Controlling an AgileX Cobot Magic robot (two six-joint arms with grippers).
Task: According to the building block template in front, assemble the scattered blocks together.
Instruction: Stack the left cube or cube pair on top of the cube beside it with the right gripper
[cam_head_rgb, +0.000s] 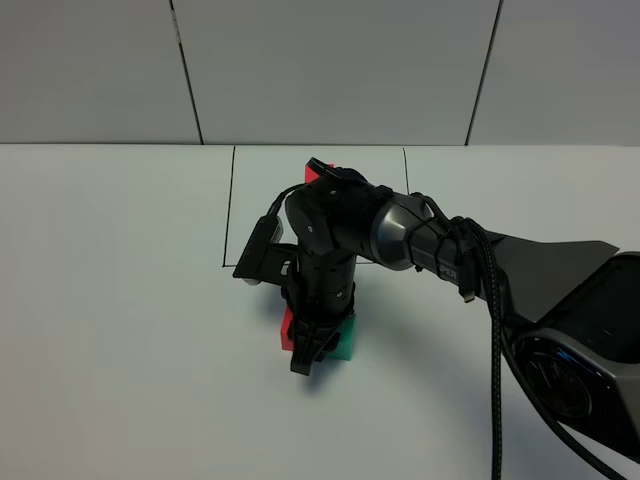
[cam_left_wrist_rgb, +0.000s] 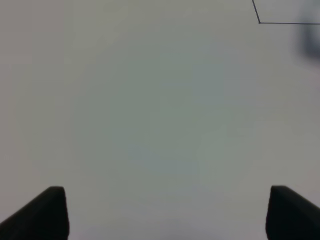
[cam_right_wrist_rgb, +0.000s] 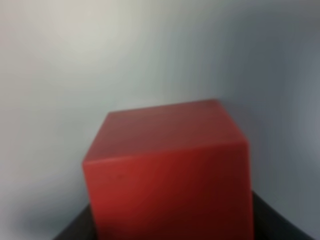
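Left wrist view has the left gripper (cam_left_wrist_rgb: 161, 214) spread wide over the white table (cam_left_wrist_rgb: 150, 100); at lower centre of the exterior view, the red cube (cam_head_rgb: 285, 331) and teal cube (cam_head_rgb: 347, 345) sit side by side under the right gripper (cam_head_rgb: 307, 360), grip unclear

My white counter (cam_head_rgb: 120, 300) carries a thin black drawn rectangle (cam_head_rgb: 228, 210) with the building block template (cam_head_rgb: 312, 170) at its far edge, only red showing, and outside it, nearer me, the red block (cam_head_rgb: 286, 330) beside the teal block (cam_head_rgb: 345, 342).
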